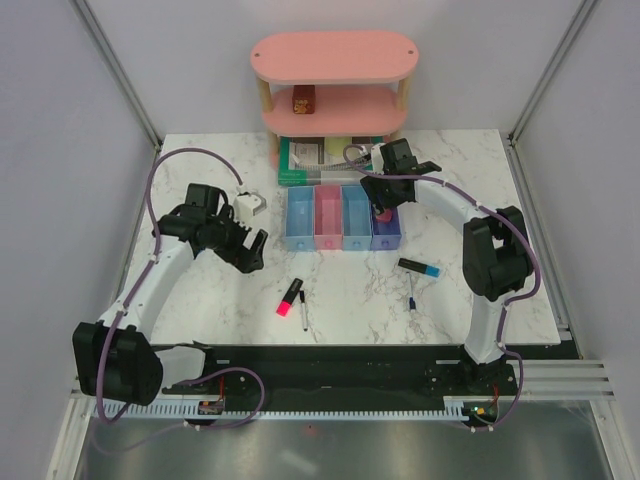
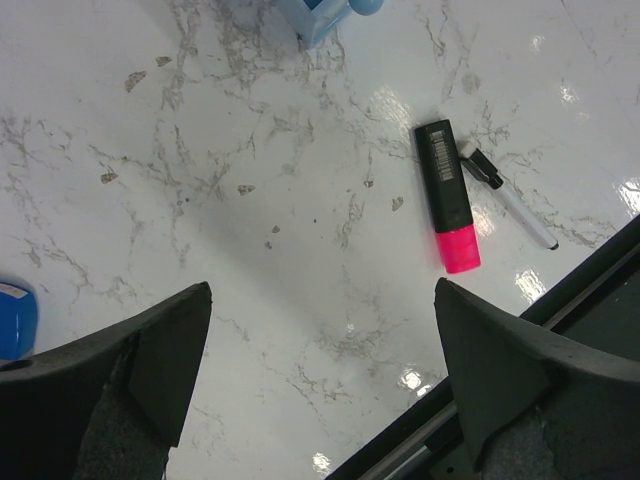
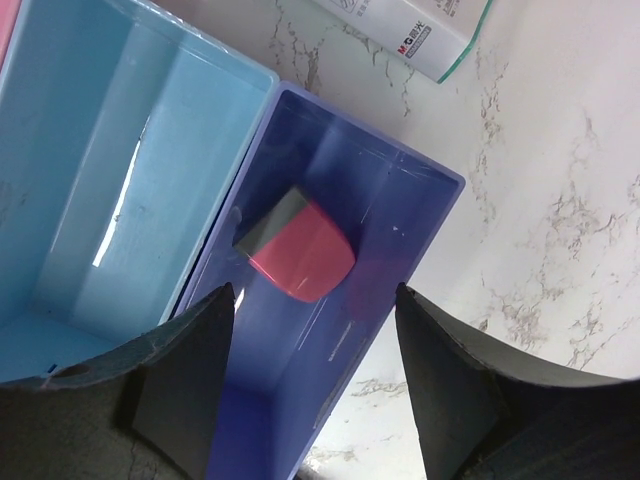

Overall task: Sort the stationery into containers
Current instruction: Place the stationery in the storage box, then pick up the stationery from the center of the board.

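The right gripper (image 3: 312,295) is held parted and empty above the purple tray (image 3: 400,190), in which the eraser (image 3: 300,250) lies at frame centre. The left gripper (image 2: 322,288) is spread wide, nothing gripped; the highlighter (image 2: 448,195) is seen upper right.

The eraser (image 3: 300,250) is pink (grey-ended), the tray (image 3: 405,190) purple-blue.

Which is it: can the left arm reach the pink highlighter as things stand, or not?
Probably yes. The pink highlighter lies on bare table just ahead of the left arm, whose jaws stand open. Nothing lies between them; only a thin pen close beside it might be nudged.
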You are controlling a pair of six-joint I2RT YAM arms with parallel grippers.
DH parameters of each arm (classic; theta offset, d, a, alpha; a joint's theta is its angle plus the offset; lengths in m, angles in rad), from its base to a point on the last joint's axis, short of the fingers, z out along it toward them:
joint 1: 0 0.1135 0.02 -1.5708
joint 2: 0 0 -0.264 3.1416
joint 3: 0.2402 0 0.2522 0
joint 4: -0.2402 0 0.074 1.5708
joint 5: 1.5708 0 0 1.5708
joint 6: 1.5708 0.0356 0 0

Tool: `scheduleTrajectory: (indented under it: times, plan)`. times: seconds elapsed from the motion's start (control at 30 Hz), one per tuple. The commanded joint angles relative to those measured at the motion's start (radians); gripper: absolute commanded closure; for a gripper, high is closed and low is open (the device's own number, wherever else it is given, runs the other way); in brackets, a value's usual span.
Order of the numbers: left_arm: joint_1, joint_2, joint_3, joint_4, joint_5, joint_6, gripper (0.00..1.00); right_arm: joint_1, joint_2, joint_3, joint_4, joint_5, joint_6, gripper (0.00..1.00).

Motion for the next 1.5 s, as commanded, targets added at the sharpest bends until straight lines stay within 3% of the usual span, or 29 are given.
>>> scheduleTrajectory:
  times: [0.0,0.3,0.53,0.7,0.8,1.03,1.2,1.47]
  plan:
    - [0.004,0.016,-0.015,0.027,0.063,0.054,0.00,0.016,-0.014,0.032,-0.044,-0.030,-0.004,0.27]
    - [0.004,0.028,-0.081,0.068,0.053,0.109,0.00,0.016,-0.152,0.058,-0.163,-0.082,-0.158,0.25]
    - [0.016,0.067,-0.131,0.218,-0.203,0.083,0.00,0.016,-0.309,-0.063,-0.218,-0.111,-0.273,0.18]
    - [0.086,0.077,-0.095,0.214,-0.189,0.274,0.00,0.016,-0.367,-0.127,-0.220,-0.096,-0.285,0.10]
    - [0.190,0.115,-0.043,0.185,-0.145,0.429,0.00,0.016,-0.384,-0.140,-0.222,-0.101,-0.284,0.08]
    - [0.313,0.289,0.074,0.131,-0.129,0.751,0.00,0.016,-0.396,-0.144,-0.234,-0.107,-0.270,0.05]
    - [0.356,0.487,0.235,0.006,-0.108,0.818,0.03,0.016,-0.421,-0.157,-0.241,-0.094,-0.268,0.03]
    - [0.392,0.634,0.315,0.024,-0.148,0.861,0.06,0.014,-0.458,-0.164,-0.255,-0.047,-0.274,0.02]
